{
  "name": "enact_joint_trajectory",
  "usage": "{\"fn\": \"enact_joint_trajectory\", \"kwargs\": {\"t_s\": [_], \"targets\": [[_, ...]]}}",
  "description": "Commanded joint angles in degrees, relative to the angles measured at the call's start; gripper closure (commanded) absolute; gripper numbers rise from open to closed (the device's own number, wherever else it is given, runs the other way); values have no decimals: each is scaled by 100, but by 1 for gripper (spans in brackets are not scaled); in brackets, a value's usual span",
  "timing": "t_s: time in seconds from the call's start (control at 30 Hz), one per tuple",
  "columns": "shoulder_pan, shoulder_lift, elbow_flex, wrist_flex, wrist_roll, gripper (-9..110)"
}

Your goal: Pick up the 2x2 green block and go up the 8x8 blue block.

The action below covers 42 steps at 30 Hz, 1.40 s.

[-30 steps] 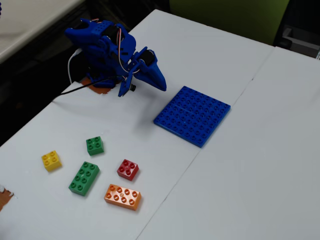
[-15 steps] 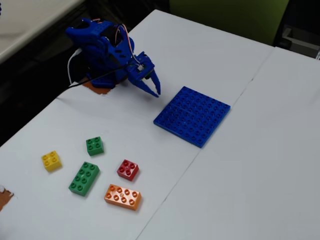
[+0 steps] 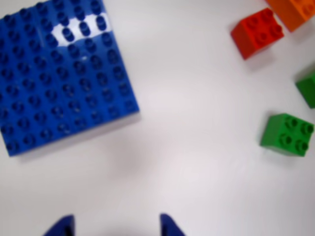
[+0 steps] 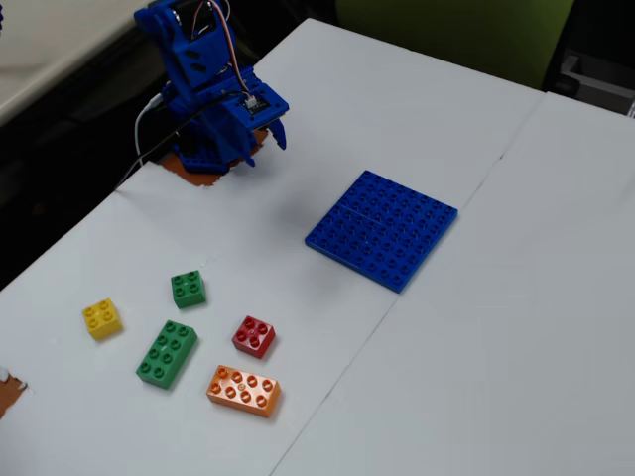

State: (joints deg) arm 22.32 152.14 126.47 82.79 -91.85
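8x8 blue block: glossy studded plastic, glare on top. 2x2 green block: smooth plastic. Surface: matt white.

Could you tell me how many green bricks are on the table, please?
2: the 2x2 green block sits right of the yellow brick; the longer green brick lies left of the red brick.

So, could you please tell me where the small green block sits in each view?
Wrist view: the small green block is at the right edge, below the red block.
Fixed view: it is lower left, above the long green brick.
Shared landmark: the blue plate.
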Motion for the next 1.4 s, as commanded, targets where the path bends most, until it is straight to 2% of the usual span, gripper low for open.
{"fn": "enact_joint_trajectory", "kwargs": {"t_s": [0.0, 0.17, 0.3, 0.5, 0.73, 1.37], "targets": [[940, -1345, -1099, 79, -932, 76], [2004, -3560, -2602, 272, -2101, 74], [2540, -4746, -3709, 299, -2145, 67], [3094, -5810, -4219, 0, -2197, 63], [3357, -6952, -4685, -703, -2391, 63], [3814, -8815, -6056, -650, -3164, 63]]}}
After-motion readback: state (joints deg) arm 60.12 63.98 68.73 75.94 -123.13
